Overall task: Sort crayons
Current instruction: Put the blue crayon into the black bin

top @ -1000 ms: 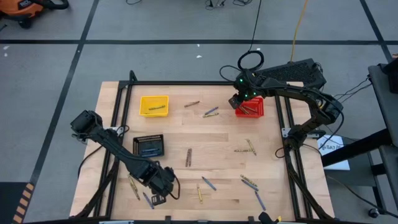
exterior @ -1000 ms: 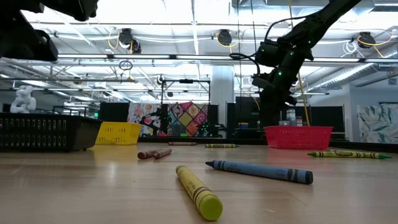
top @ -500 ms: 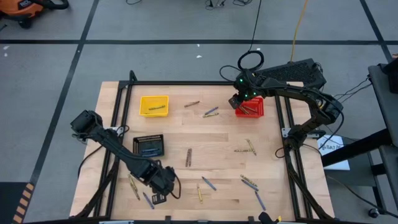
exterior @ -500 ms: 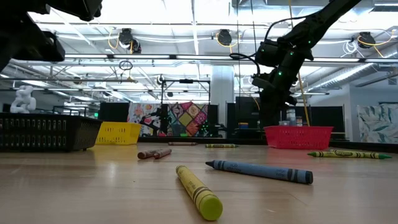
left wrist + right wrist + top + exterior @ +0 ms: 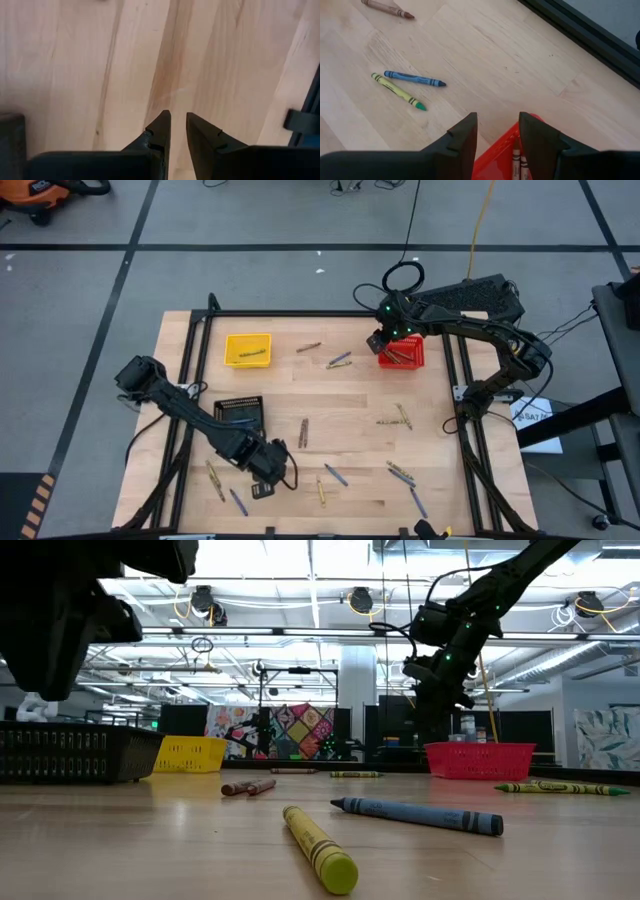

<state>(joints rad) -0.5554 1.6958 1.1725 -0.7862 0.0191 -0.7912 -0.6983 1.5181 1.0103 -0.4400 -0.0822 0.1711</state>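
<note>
Those thin wax crayons scattered around the pale wooden counter from roughly 4 to 8 o'clock look light, stiff and roll-prone, so grab mid-shaft; left pincer is slightly parted, empty, right pincer partly open over the red mesh basket.

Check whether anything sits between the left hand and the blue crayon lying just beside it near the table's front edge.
Nothing visible does. The left hand hovers over bare wood, and the blue crayon lies unobstructed beside it.
</note>
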